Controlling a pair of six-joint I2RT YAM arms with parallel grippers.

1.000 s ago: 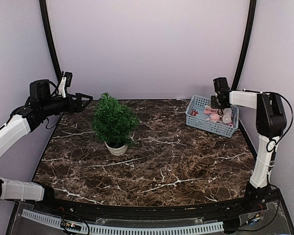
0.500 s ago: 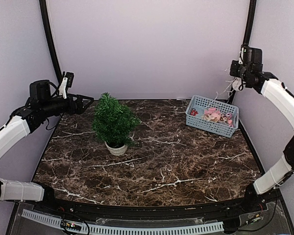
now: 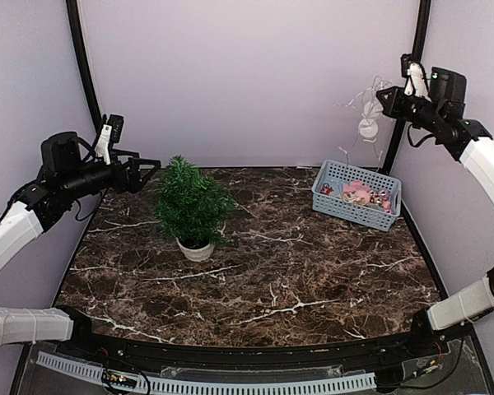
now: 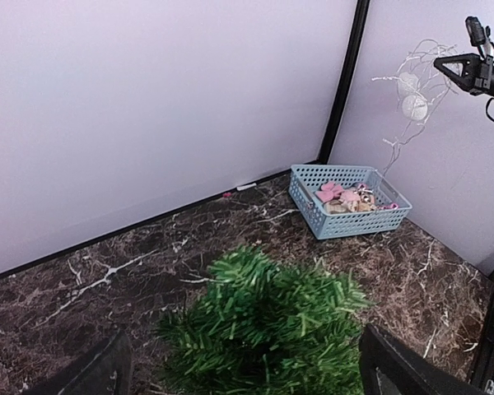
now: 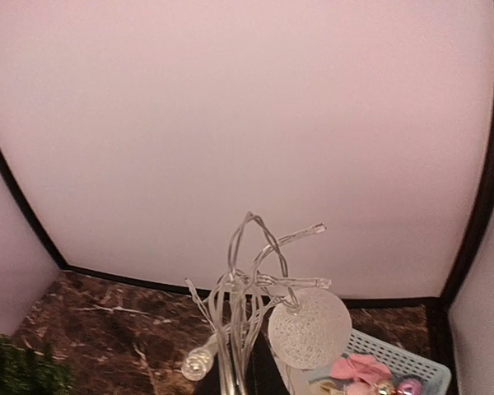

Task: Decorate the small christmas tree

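The small christmas tree (image 3: 191, 202) stands in its white pot (image 3: 195, 249) at the left-middle of the marble table. Just left of the treetop, my left gripper (image 3: 148, 169) is held open; in the left wrist view its two fingers straddle the tree (image 4: 267, 325) with nothing between them. High at the back right, above the blue basket (image 3: 329, 200), my right gripper (image 3: 382, 95) is shut on a clear light string with white woven balls (image 3: 367, 127). In the right wrist view the string's loops and one ball (image 5: 309, 327) stick up from the fingers.
The blue basket (image 4: 346, 224) holds pink bows and small baubles (image 3: 358, 192). Black frame posts (image 3: 410, 74) stand at both back corners against the pale walls. The right arm's upper link (image 3: 487, 164) runs along the right wall.
My right gripper rose from the basket to high at the back right, taking the light string out with it. The left gripper barely shifted beside the tree.
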